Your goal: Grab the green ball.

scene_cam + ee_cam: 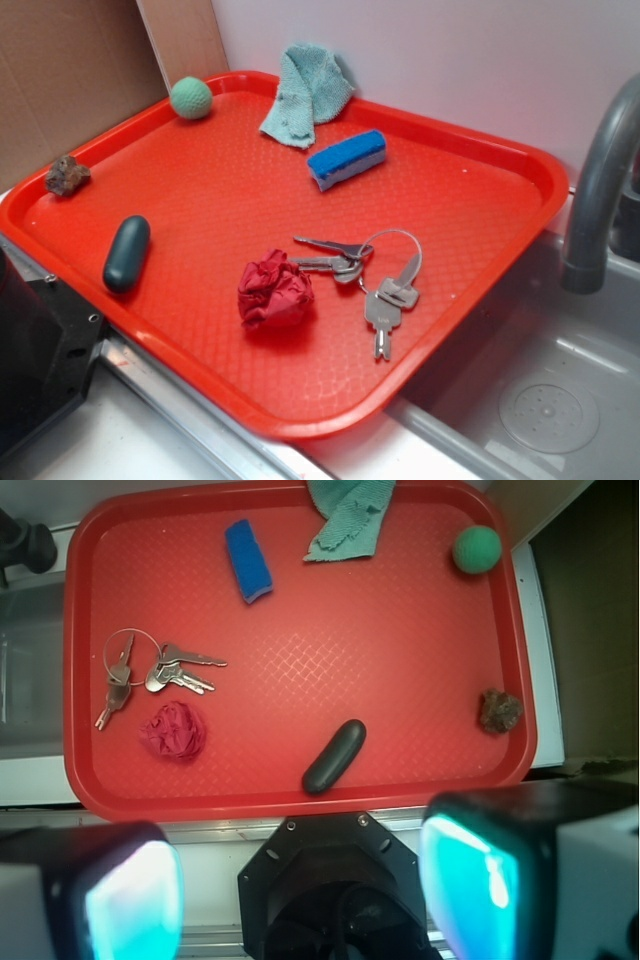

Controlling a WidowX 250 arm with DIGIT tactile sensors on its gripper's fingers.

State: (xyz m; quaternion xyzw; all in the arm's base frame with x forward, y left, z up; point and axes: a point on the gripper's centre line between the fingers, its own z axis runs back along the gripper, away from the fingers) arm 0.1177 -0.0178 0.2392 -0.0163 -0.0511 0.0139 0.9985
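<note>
Two gripper fingers (470,880) sit right by the wrist camera, spread wide open and holding nothing. Below them lies a big red tray (500,250). On it are a teal cloth (305,92), a blue sponge (346,159), keys (365,275) and a red paper wad (274,290). Away in the tray's far corner sits the green ball (477,549).

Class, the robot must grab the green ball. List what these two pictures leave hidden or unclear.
- Hand: wrist view cuts off the blurred fingers at the bottom edge, tips unseen; not identifiable in the exterior view.
- Green ball: underside hidden by the ball itself.
- Cloth: wrist view crops its top.
</note>
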